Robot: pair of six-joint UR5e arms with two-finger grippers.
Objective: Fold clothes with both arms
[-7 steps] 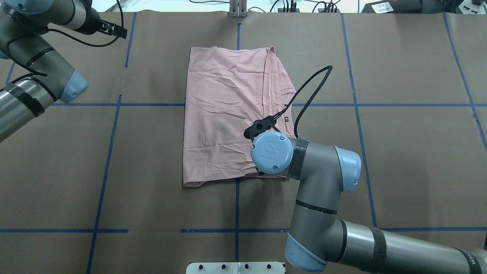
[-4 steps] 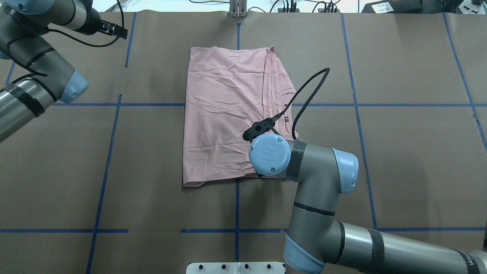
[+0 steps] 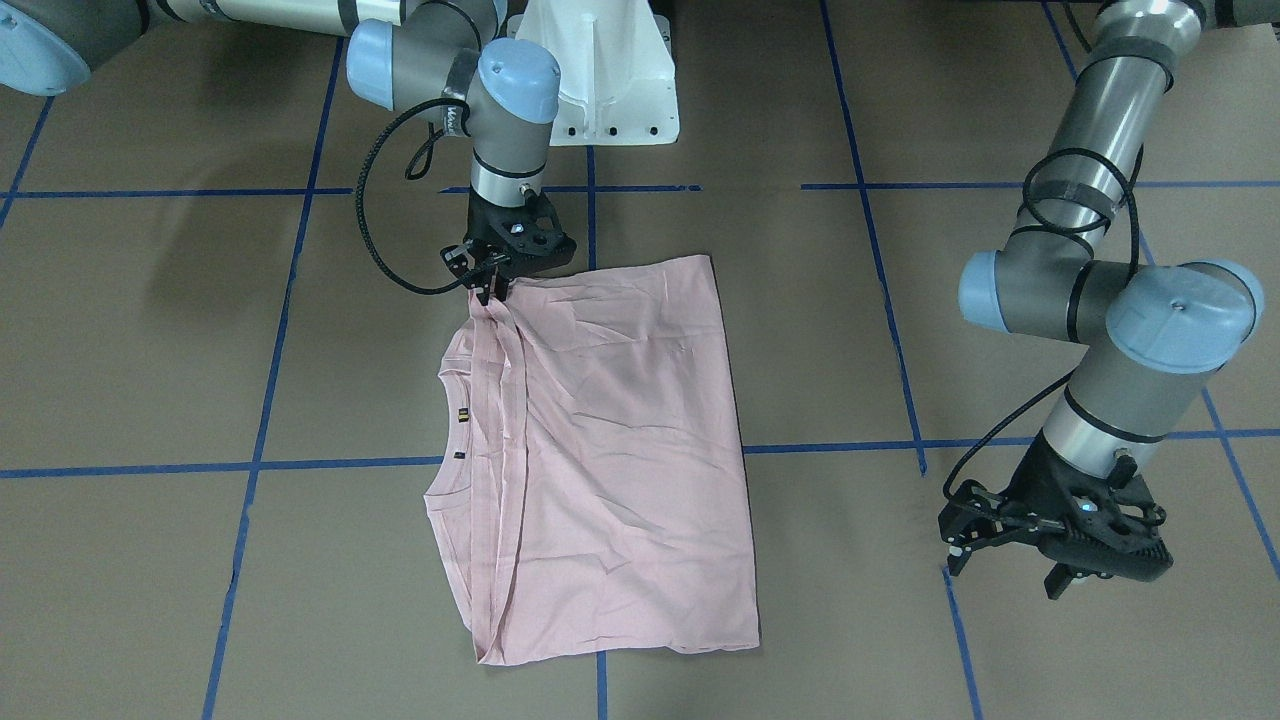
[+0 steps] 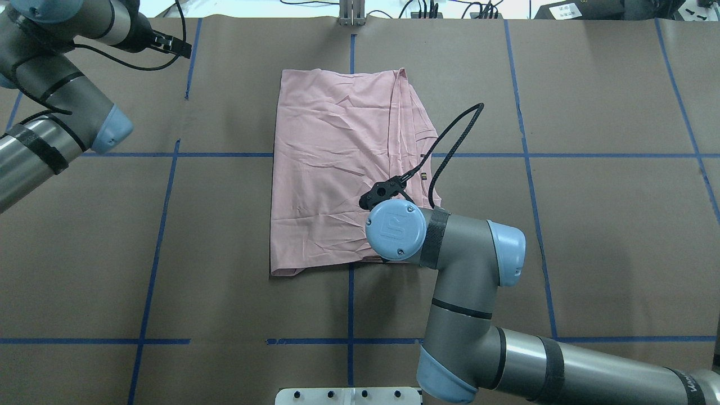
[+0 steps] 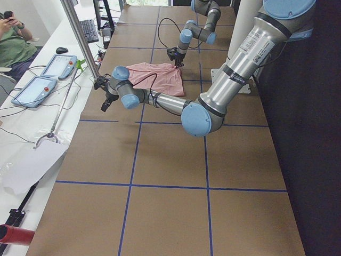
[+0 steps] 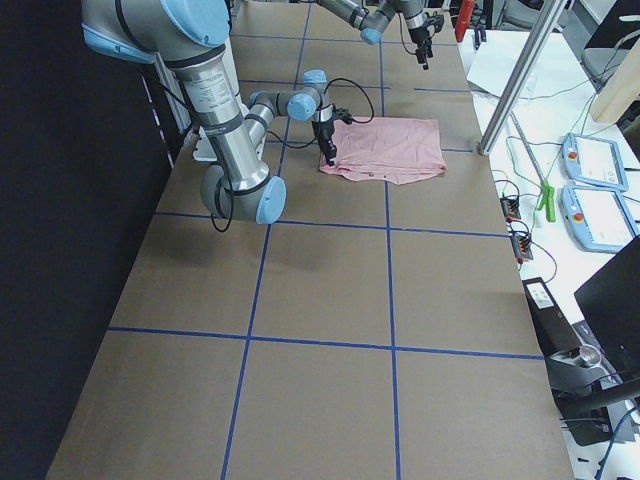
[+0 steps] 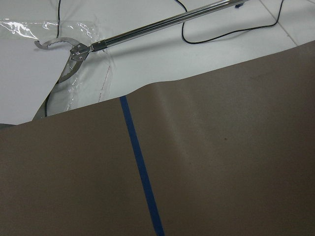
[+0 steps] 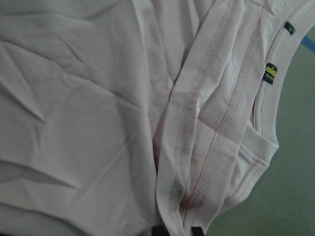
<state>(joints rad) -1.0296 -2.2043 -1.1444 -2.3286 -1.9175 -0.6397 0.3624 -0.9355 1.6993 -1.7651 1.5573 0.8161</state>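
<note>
The pale pink T-shirt (image 3: 620, 430) lies folded in a rectangle mid-table, print hidden, and also shows in the overhead view (image 4: 332, 169). My right gripper (image 3: 490, 290) is at the shirt's corner nearest the robot base. In the right wrist view the right gripper (image 8: 176, 230) has the stitched hem layers (image 8: 197, 162) between its fingertips, closing on them. The corner is drawn up to a peak there. A small tag (image 8: 269, 73) shows by the collar edge. In the overhead view the right wrist (image 4: 395, 230) hides that gripper. My left gripper (image 3: 1005, 565) hangs open and empty, far to the side of the shirt.
The white pedestal base (image 3: 610, 80) stands at the robot's edge of the table. Blue tape lines (image 4: 160, 225) grid the brown table cover. A metal pole (image 7: 147, 29) and white sheet lie beyond the table edge by the left gripper. Teach pendants (image 5: 56, 66) lie on the operators' bench.
My right wrist has shifted slightly toward the robot and a little leftward in the overhead view, with the shirt corner between the fingertips. The shirt's outline has barely changed. The left arm has hardly moved.
</note>
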